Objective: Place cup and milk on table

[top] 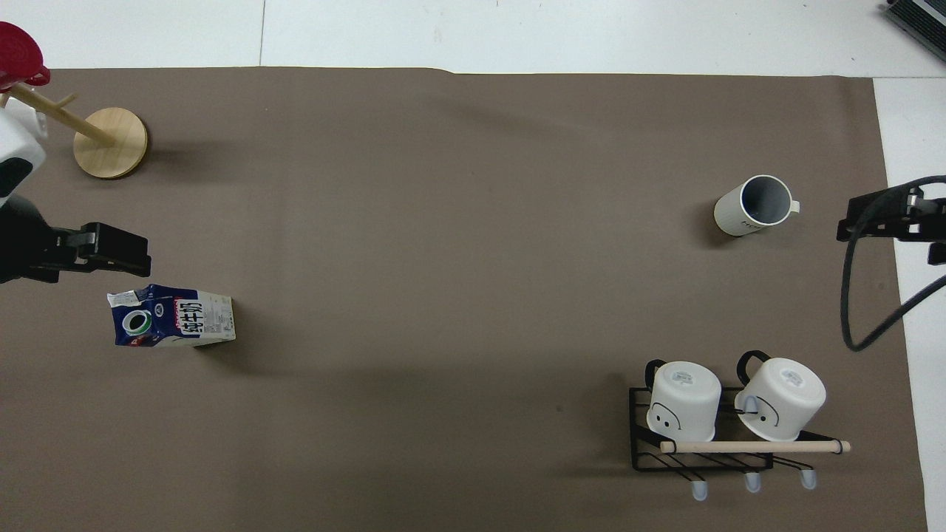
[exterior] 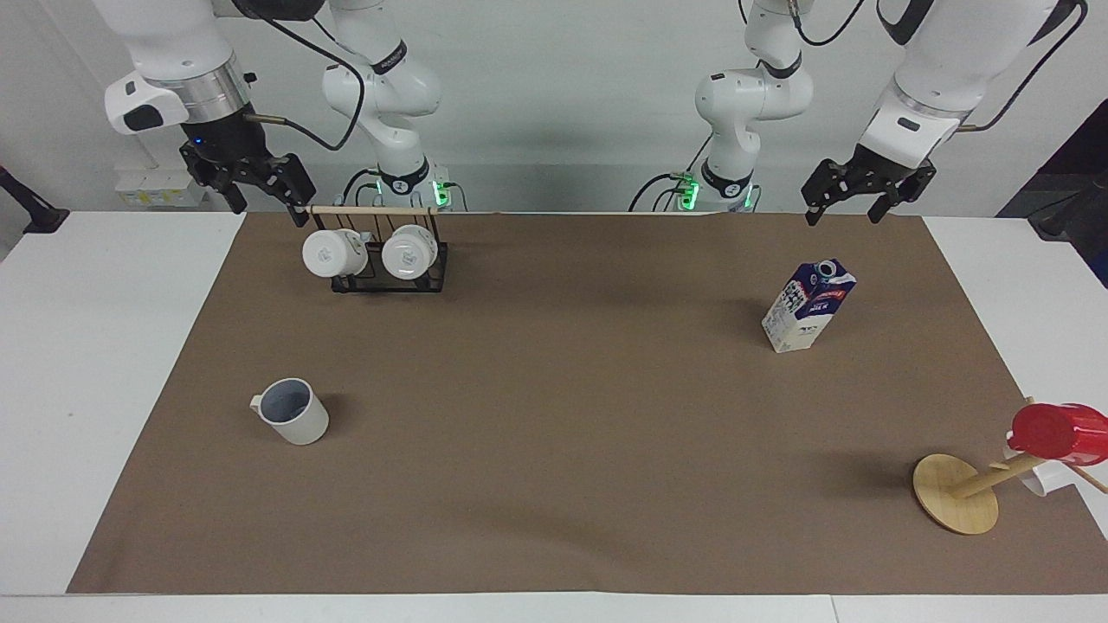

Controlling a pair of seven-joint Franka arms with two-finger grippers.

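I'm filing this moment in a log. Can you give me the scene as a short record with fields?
cup: cream mug, upright on the brown sheet, toward the right arm's end
milk: carton, upright on the sheet, toward the left arm's end
table: white, brown sheet on top
left gripper: open, raised, holds nothing
right gripper: open, raised beside the mug rack, holds nothing
rack: two white mugs on it
mug tree: red cup on it

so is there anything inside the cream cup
Nothing shows inside the cup: it stands upright on the brown sheet of the table, and the overhead view shows its pale grey-blue inside bare. Part of the bottom is hidden by its wall.
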